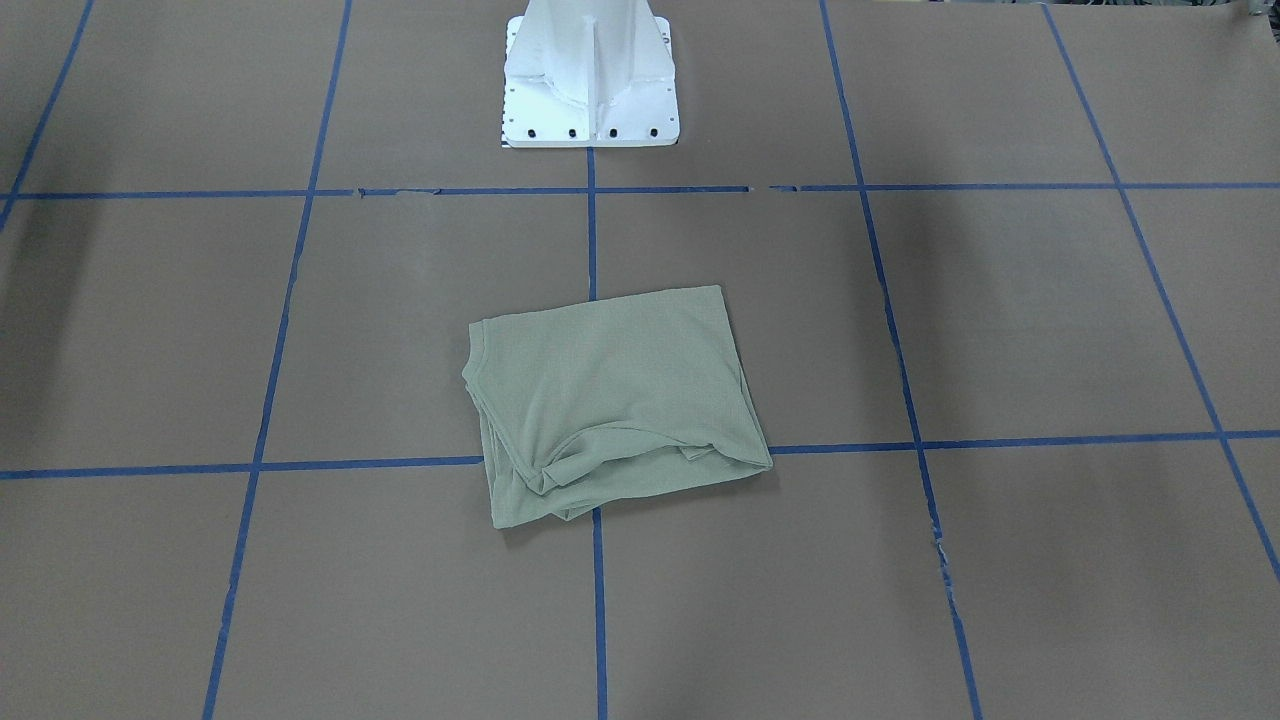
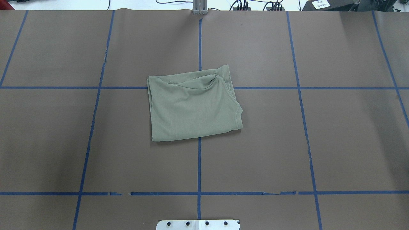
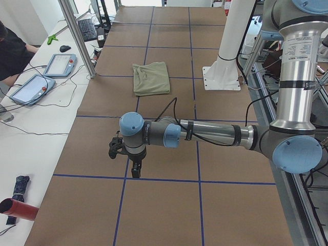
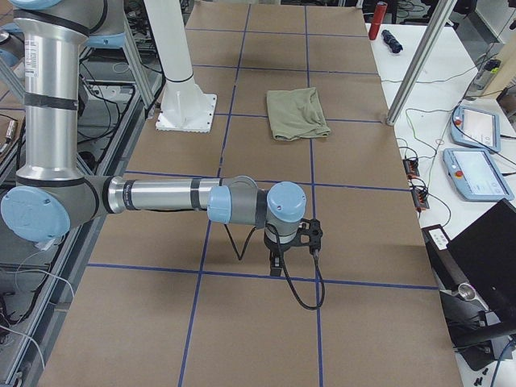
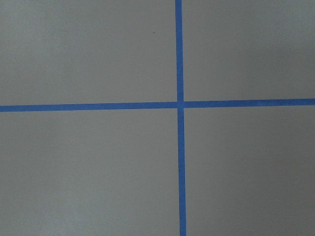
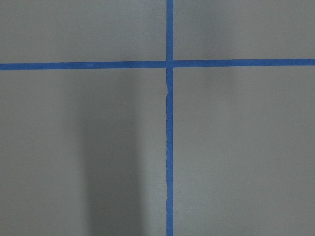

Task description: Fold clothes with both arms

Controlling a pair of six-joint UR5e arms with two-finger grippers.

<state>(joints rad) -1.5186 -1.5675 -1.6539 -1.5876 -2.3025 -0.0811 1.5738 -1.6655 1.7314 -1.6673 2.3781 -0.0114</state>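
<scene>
One folded shirt (image 2: 191,105), long axis across table (image 2: 96,143), neckline (image 2: 239,112) toward robot's right

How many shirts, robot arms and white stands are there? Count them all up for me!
Green shirt: 1
Robot arms: 2, the left arm and the right arm
White stand: 1
Total: 4

The left arm (image 3: 215,136) and right arm (image 4: 161,196) stretch level, left fingers (image 3: 136,171) and right fingers (image 4: 276,264) pointing down.
</scene>
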